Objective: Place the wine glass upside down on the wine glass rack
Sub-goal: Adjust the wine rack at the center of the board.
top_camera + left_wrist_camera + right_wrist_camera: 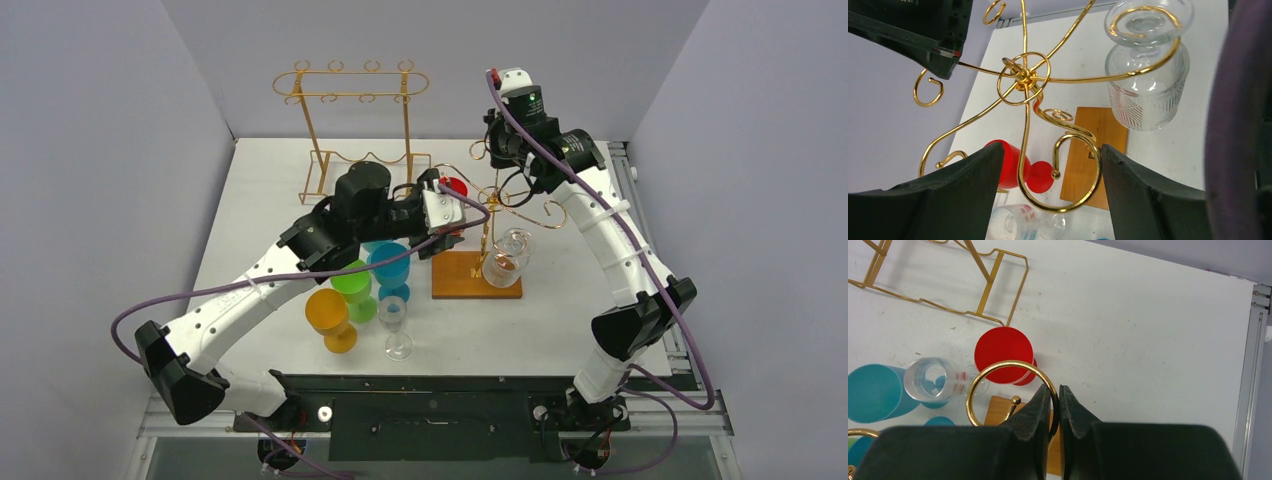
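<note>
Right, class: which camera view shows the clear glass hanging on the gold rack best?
Left wrist: the hanging glass is close up, foot held in the gold rack. Top external shows it small; right wrist misses it.

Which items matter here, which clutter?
Job: gold spiral wire rack on wooden base; clear ribbed glass hung on it; red wine glass; right pincer gripping the rack.
Idle: tall gold wire frame; blue goblet; green goblet; orange goblet; clear stemmed glass.

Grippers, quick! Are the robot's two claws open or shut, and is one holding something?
Left gripper: open, holding nothing.
Right gripper: shut on the rack's gold ring.
</note>
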Robot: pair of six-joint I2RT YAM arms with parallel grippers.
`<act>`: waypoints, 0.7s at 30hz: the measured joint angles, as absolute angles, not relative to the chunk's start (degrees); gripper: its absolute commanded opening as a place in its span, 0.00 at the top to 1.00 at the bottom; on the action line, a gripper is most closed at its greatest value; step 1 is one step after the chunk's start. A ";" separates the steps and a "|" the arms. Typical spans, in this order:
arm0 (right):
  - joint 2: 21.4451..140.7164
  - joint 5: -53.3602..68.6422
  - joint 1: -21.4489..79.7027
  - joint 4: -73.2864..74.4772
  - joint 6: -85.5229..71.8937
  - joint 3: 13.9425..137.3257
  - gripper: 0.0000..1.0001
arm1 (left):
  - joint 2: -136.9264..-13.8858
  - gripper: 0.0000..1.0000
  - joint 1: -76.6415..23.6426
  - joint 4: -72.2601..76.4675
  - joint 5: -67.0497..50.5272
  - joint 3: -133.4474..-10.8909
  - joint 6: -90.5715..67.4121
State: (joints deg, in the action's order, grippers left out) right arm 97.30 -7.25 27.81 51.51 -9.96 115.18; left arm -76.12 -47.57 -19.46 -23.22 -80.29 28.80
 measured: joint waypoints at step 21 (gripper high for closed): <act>90.37 -10.35 21.43 46.92 -12.97 106.91 1.00 | -87.94 0.54 -45.36 -19.33 -21.26 -91.00 28.27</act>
State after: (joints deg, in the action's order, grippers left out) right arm 90.37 -10.35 21.43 46.92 -12.97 106.91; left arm -87.94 -45.36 -19.33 -21.26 -91.00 28.27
